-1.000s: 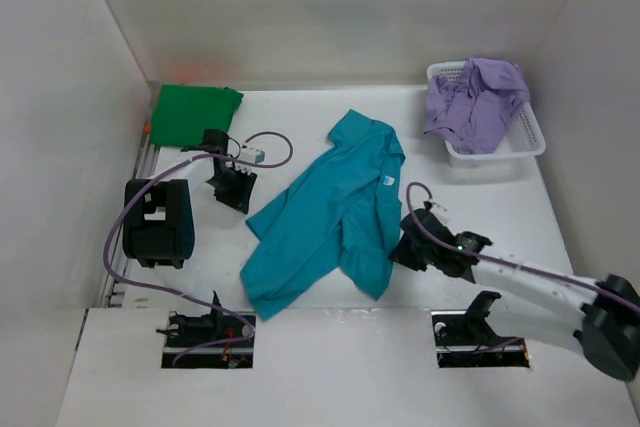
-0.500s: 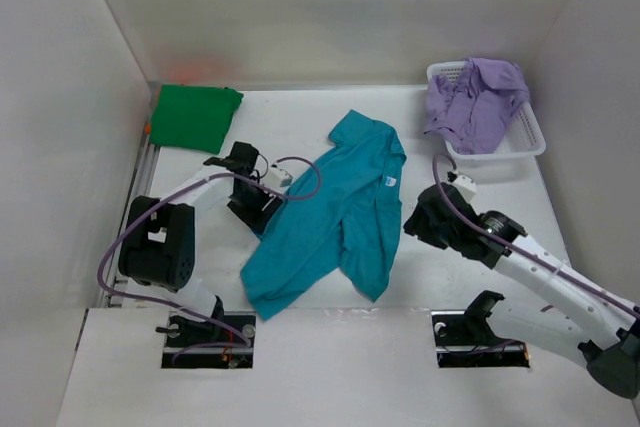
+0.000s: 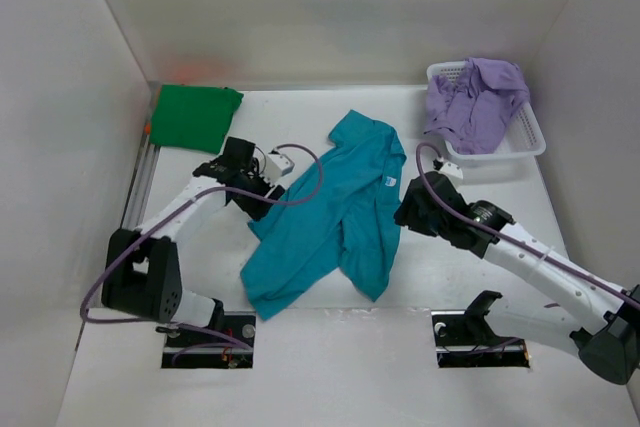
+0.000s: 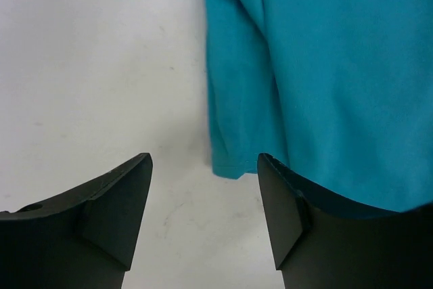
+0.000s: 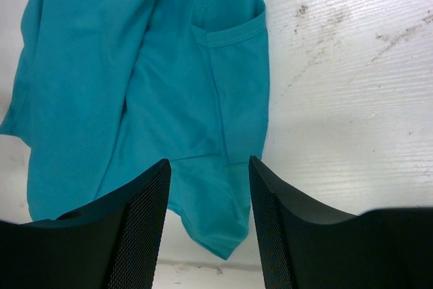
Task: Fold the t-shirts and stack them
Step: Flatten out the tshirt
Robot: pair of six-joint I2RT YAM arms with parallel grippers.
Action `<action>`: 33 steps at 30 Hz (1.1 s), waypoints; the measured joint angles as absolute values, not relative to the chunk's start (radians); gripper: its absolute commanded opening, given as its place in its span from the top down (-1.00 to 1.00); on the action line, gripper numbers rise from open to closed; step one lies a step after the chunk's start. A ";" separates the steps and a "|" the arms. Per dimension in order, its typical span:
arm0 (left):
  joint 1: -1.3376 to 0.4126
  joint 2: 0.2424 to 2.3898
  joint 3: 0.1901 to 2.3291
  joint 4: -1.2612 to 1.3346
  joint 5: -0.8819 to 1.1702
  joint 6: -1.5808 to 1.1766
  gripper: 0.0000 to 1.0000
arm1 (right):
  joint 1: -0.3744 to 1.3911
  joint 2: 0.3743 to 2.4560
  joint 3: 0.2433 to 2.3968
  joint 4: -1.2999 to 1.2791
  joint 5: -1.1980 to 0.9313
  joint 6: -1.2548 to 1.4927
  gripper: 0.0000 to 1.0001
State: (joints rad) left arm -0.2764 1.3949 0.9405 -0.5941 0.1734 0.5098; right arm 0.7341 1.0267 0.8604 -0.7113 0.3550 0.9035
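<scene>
Teal shirt spread mid-frame on the surface. I see left hand with fingers apart over its left edge, and right hand likewise apart at its right edge. Green shirt folded upper left; lavender shirt in basket upper right.

I read the teal t-shirt as soft matt cloth, finely knit and lying in loose creases; the green t-shirt and lavender t-shirt look like the same matt fabric. The basket at the far right is white plastic lattice. The table is white, matt, faintly streaked and scuffed. My left gripper has smooth matt black plastic fingers; my right gripper shows fine cross-hatched texturing.
</scene>
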 measured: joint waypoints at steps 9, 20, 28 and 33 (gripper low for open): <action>-0.249 1.589 0.893 -0.579 0.133 0.495 0.34 | 0.734 1.003 0.860 -0.684 0.347 0.902 -0.09; -0.243 1.557 0.892 -0.632 0.200 0.513 0.98 | 0.592 1.336 1.098 -0.626 0.259 0.705 -0.17; -0.249 1.359 0.878 -0.778 0.287 0.574 0.92 | 0.516 1.969 1.722 -0.600 0.247 0.506 -0.72; -0.215 1.354 0.848 -0.789 0.303 0.575 0.91 | 0.497 2.292 2.056 -0.681 0.248 0.461 -0.61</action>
State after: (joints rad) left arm -0.2153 1.3544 0.8478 -0.7891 0.3031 0.5755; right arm 0.4969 2.2921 2.0556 -0.6807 0.2478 0.4610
